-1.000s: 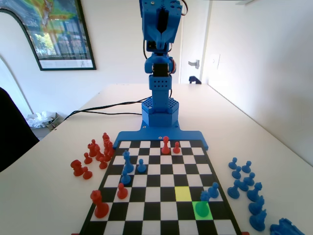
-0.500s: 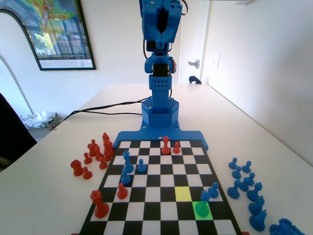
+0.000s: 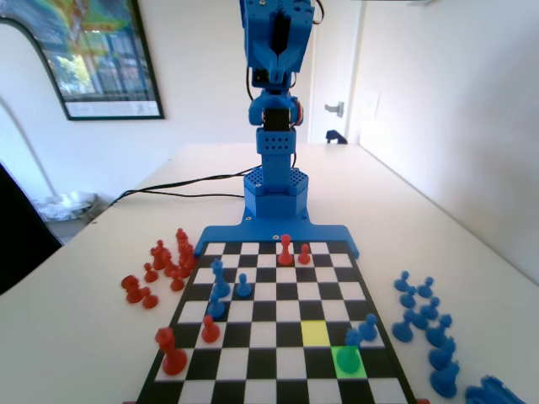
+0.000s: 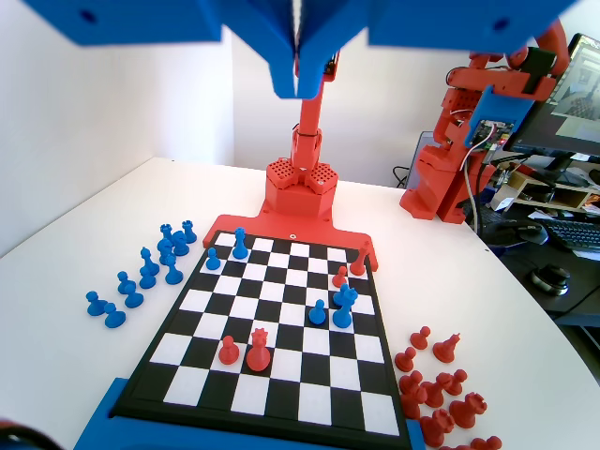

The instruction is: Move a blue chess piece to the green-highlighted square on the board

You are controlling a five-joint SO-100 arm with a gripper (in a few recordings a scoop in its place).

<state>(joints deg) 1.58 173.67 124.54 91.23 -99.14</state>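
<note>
The blue chess piece (image 3: 347,352) has a small crowned head and a greenish-tinted base, and it's sitting on the green-highlighted square (image 3: 358,369) near the board's (image 3: 253,337) close edge, I think. Arm's folded up high, gripper (image 4: 298,84) with jaws closed on nothing.

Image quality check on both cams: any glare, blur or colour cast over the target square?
Fixed view: sharp; bright, even daylight; the green-highlighted square tints the lower part of the blue chess piece standing on it; the framed picture catches some glare. Wrist view: the gripper at the top edge is close and soft, its jaws pressed together; the board is crisp with wide-angle tapering.
</note>
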